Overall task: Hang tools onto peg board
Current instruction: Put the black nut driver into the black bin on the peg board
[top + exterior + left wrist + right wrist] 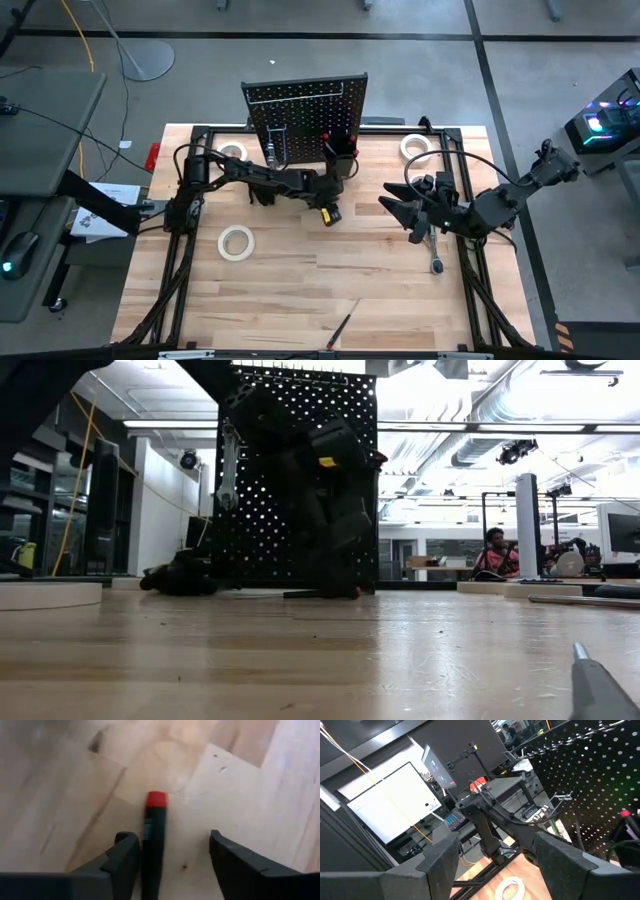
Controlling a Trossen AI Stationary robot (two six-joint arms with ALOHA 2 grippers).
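A slim black screwdriver (152, 850) with a red end cap (156, 798) lies flat on the wooden table, just in front of the peg board (305, 105). My left gripper (172, 840) points steeply down over it and is open. The handle lies between the fingers, close beside one of them. A silver wrench (228, 465) hangs on the board. A small bin (340, 148) on the board's front holds red-handled tools. My right gripper (495, 855) hovers open and level above the table's right side, holding nothing. My left gripper comes from above, slanting down, its fingers standing on either side of the screwdriver's handle and lying along it. One finger (125, 855) stands right against the handle's side; whether it touches, I cannot tell. The screwdriver lies flat on the table.
White tape rolls lie at the left middle (237, 242), the far left (232, 152) and the far right (417, 147). A silver ratchet (435, 255) lies under my right arm. Another slim screwdriver (340, 328) lies near the front edge.
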